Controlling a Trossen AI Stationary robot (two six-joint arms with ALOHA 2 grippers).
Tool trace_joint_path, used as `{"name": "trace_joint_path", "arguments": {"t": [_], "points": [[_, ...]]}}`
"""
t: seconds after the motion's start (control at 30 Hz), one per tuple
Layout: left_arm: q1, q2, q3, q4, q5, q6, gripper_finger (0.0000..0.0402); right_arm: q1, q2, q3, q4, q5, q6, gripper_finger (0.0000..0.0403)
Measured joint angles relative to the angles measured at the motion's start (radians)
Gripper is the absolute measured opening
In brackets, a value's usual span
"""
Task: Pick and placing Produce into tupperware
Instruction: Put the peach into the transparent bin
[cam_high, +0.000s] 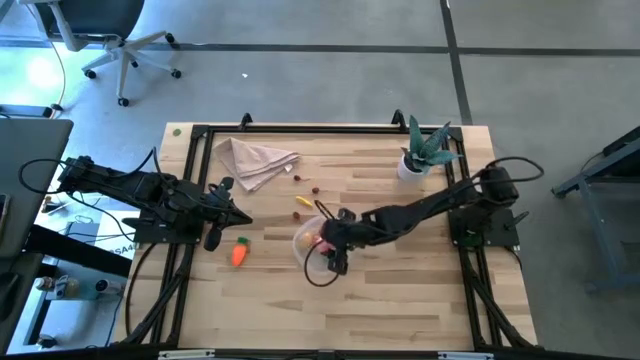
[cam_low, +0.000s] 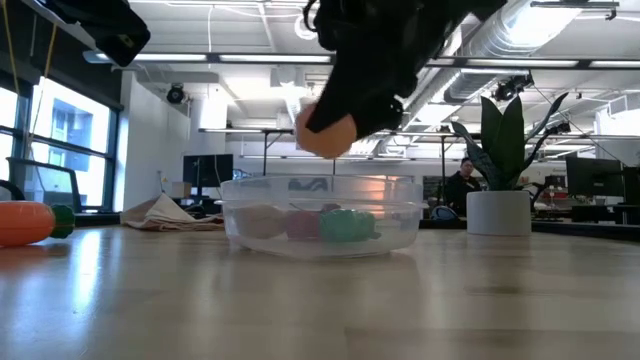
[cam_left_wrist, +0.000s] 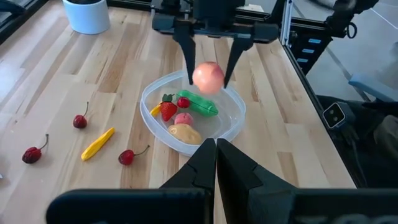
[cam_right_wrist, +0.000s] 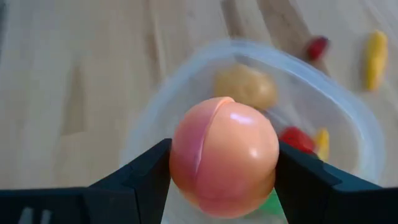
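Note:
My right gripper (cam_left_wrist: 210, 76) is shut on a round pink-orange toy fruit (cam_right_wrist: 224, 155) and holds it over the clear round tupperware (cam_left_wrist: 149, 115). The tupperware stands on the table and holds a tan potato (cam_left_wrist: 185, 132), a green pepper (cam_left_wrist: 198, 104), a red strawberry (cam_left_wrist: 168, 111) and a small pink piece. An orange carrot (cam_high: 238, 253), a yellow piece (cam_left_wrist: 98, 143) and three cherries lie on the table outside it. My left gripper (cam_left_wrist: 216, 146) is shut on nothing and waits left of the tupperware. My right gripper pinches the round fruit by two opposite sides (cam_right_wrist: 177, 158) between its two fingers (cam_left_wrist: 188, 56). The fingers slant down at it from the table's right side. The fruit hangs clear above the tupperware (cam_low: 320, 225) and touches nothing else.
A beige cloth napkin (cam_high: 255, 160) lies at the far left of the table. A spiky green plant in a white pot (cam_high: 425, 150) stands at the far right. The cherries (cam_left_wrist: 79, 121) and the yellow piece lie between the napkin and the tupperware.

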Motion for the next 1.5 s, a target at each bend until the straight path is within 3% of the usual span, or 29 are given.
{"name": "trace_joint_path", "arguments": {"t": [0.5,1.5], "points": [[0.0,0.0,0.0,0.0,0.0,0.0,0.0005,-0.026,0.117,-0.002,0.132,-0.089,-0.095,0.0229],[0.0,0.0,0.0,0.0,0.0,0.0,0.0005,0.003,0.161,0.002,0.156,-0.062,-0.167,0.0229]]}}
